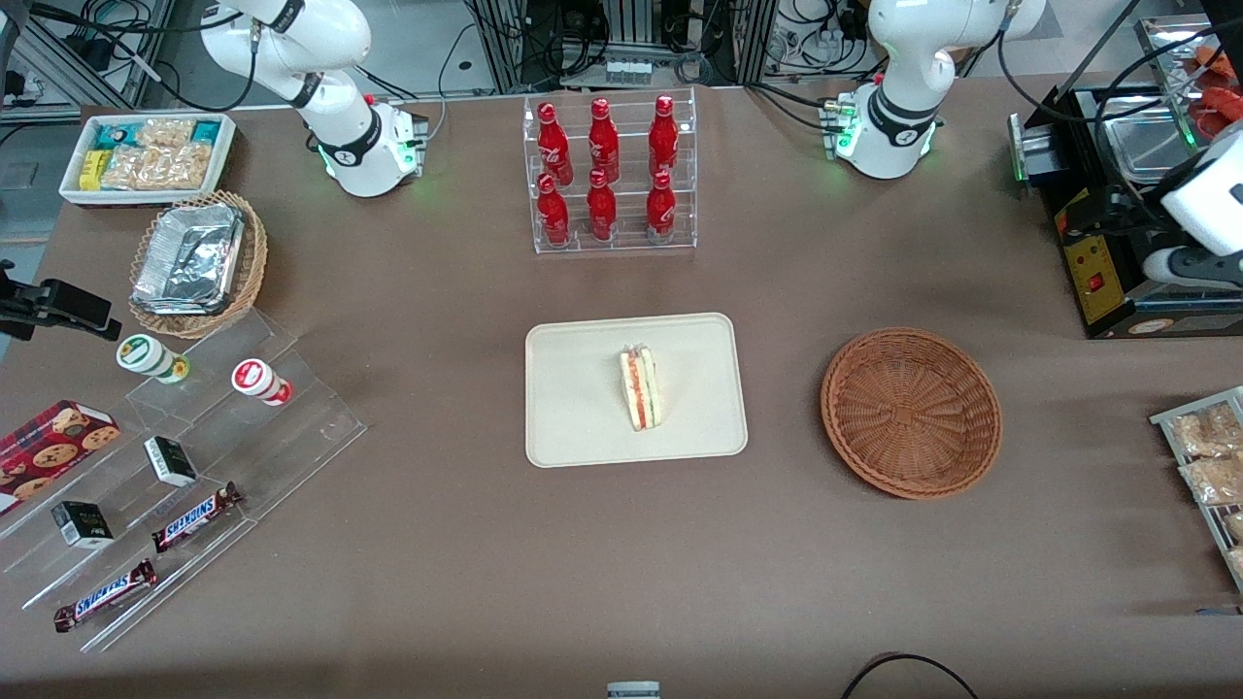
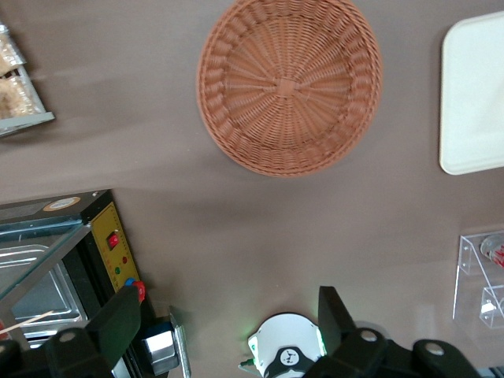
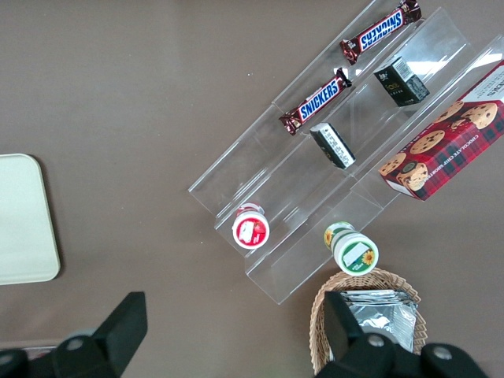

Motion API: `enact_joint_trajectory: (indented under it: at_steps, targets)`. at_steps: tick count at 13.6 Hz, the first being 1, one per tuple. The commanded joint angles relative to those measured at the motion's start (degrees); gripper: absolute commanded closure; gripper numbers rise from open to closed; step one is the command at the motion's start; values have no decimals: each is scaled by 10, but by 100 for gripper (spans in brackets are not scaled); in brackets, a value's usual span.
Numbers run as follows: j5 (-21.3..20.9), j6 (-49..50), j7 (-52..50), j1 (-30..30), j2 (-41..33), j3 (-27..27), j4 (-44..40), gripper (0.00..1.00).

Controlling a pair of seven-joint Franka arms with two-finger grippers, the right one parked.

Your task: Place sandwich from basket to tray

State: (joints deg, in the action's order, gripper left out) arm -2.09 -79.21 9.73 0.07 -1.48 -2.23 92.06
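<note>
Sandwich (image 1: 640,390) lies on the tray (image 1: 573,427), roughly mid-tray, filling edge up. Basket (image 1: 911,412) sits beside the tray toward the working arm's end of the bench, nothing in it. Gripper (image 2: 228,327) hangs high above the bench near the basket, jaws wide, holding nothing.

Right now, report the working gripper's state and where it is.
Left gripper: open, holding nothing, raised above the table near the working arm's base; the sandwich lies on the tray, the basket holds nothing.
</note>
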Motion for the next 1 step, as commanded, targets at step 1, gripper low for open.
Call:
enact_joint_trajectory:
  at_steps: [1]
  targets:
    - [3, -19, 2, -10, -13, -9, 15, 0]
